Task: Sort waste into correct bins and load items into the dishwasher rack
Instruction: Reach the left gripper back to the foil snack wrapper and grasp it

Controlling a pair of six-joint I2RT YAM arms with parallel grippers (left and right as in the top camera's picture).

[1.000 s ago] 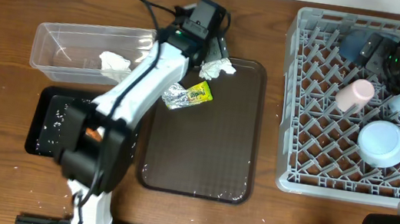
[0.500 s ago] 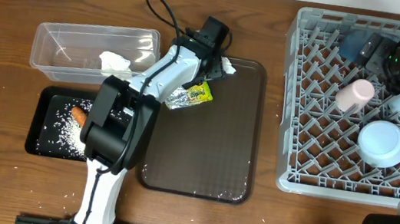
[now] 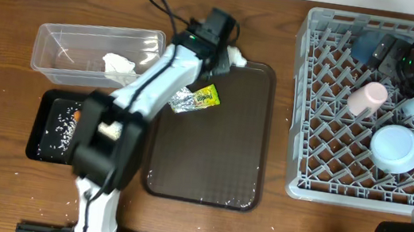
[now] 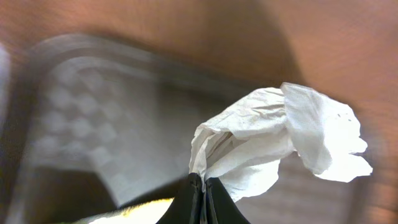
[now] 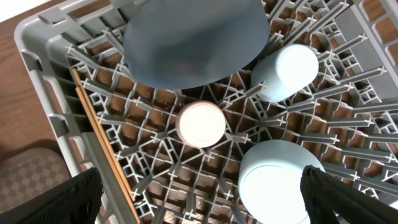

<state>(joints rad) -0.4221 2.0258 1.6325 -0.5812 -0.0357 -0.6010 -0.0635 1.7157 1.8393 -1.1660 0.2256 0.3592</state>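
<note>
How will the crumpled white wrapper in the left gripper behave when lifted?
Probably floppy: the crumpled white wrapper fans out loose beyond the left gripper, which pinches only one edge of it. It looks like a thin, creased sheet, so it is likely very light and may swing or flutter. With so small a pinch, it could slip or tear.

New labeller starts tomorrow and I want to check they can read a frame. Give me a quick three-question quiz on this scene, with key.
1. True or false: the left gripper is shut on a crumpled white wrapper.
2. Which lies on the brown serving tray? A) yellow-green wrapper B) rice heap C) carrot
3. How many bowls and cups sit in the dishwasher rack?

Key:
1. True.
2. A.
3. Four: dark-blue bowl, pale-blue bowl, pale-blue cup, pinkish-white cup.
</note>
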